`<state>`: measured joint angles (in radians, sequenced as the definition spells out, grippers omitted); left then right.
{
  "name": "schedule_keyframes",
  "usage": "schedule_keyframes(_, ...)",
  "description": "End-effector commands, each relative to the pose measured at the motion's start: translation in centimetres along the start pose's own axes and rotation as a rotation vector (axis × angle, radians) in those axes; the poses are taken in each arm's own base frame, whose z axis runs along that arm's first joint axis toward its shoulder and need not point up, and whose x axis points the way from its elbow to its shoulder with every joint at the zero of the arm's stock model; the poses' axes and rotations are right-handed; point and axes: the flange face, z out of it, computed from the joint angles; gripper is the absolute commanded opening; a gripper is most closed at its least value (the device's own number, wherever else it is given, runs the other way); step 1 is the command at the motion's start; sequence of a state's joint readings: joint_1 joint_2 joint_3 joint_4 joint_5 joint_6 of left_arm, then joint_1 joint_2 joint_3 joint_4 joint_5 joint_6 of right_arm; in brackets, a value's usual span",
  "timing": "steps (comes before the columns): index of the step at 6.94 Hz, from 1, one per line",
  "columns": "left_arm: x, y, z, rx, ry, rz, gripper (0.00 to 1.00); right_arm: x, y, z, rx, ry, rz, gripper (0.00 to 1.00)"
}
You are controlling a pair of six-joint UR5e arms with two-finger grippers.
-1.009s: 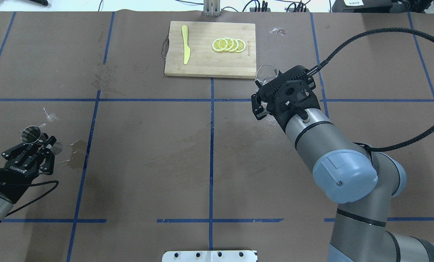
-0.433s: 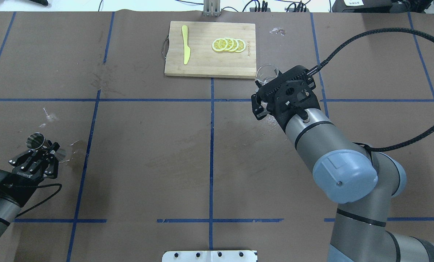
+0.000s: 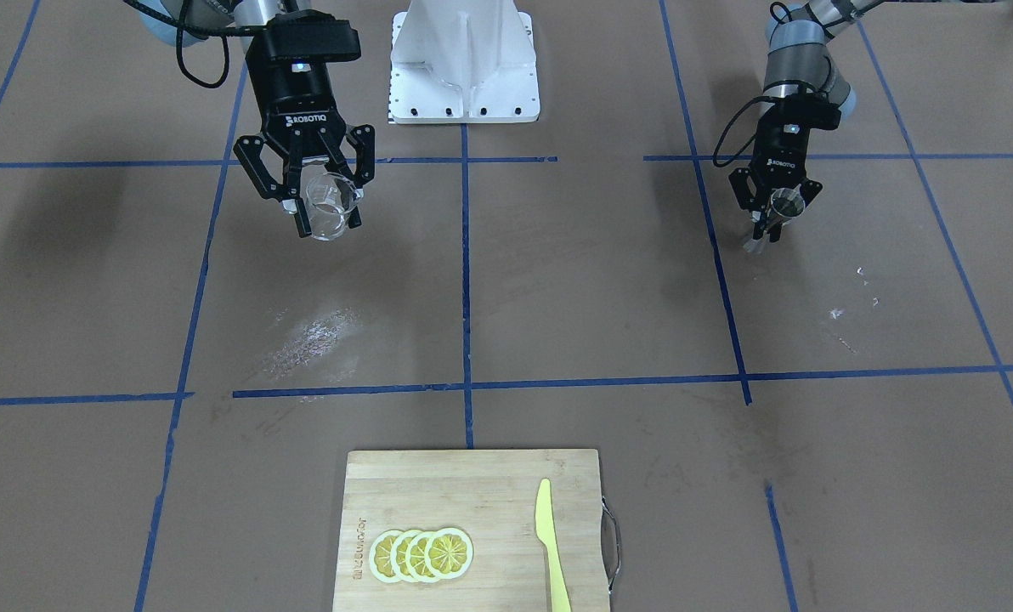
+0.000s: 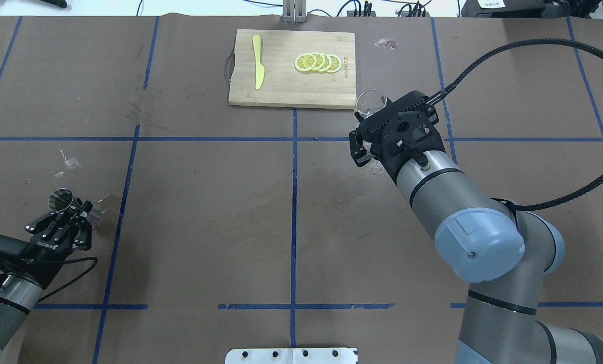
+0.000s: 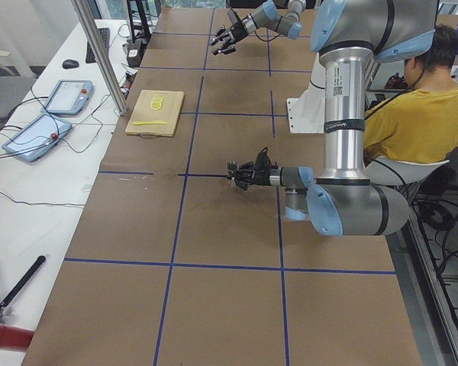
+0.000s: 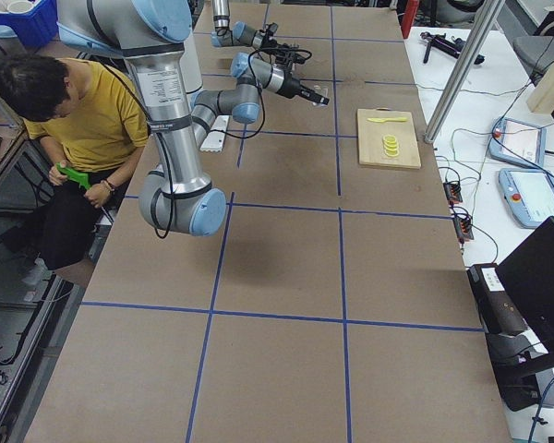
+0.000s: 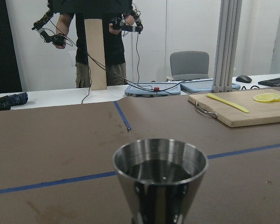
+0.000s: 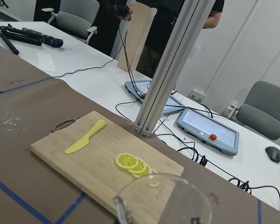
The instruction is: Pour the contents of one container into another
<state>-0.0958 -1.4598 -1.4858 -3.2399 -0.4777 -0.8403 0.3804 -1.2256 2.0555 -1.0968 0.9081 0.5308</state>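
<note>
1. The right gripper (image 3: 328,214) has its black fingers drawn in on the beaker (image 3: 330,204), one on each side of the glass wall. It holds the beaker off the table (image 3: 557,280).
2. The beaker is small, clear and round, with a thin rim and a pouring lip. From the right wrist its rim (image 8: 163,200) fills the bottom of the view. I cannot tell whether anything is in it.
3. From overhead the beaker (image 4: 371,100) peeps out beyond the gripper body, on the robot's right half of the table and near a corner of the board (image 4: 291,86).
4. The left gripper (image 4: 76,211) is clamped on the waist of the jigger (image 4: 61,199), far out on the robot's left side.
5. The jigger is grey polished steel, two cones joined at a narrow middle, and from overhead it looks tilted. Whether its lower cone touches the table I cannot tell.
6. From the left wrist the jigger (image 7: 160,177) shows an open, mirror-bright upper cup with a dark inside.
7. Beaker and jigger are well apart, at opposite sides of the table.
8. The table is covered in brown paper marked off with blue tape, with a shiny smear (image 3: 311,336) on it.
9. The board is pale wood with a metal handle. On it lie fanned lemon slices (image 4: 317,62) and a yellow plastic knife (image 4: 257,60).
10. A person in a yellow shirt (image 5: 408,107) sits behind the robot.
</note>
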Motion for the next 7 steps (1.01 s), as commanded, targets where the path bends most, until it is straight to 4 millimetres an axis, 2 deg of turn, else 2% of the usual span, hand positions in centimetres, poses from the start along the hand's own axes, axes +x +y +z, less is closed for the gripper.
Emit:
schedule_keyframes(1,0.5,0.3,-0.1,-0.001,0.003,-0.001,0.0,-0.1,0.0,0.0,-0.001,-0.001,0.0,0.0)
schedule_keyframes(5,1.8,1.0,-0.4,-0.016,0.023,-0.004,0.0,0.0,0.0,0.0,0.0,0.0,0.0,0.0)
schedule_keyframes(7,1.8,1.4,-0.5,-0.021,0.025,0.001,0.0,0.0,0.0,0.0,0.0,0.0,0.0,0.0)
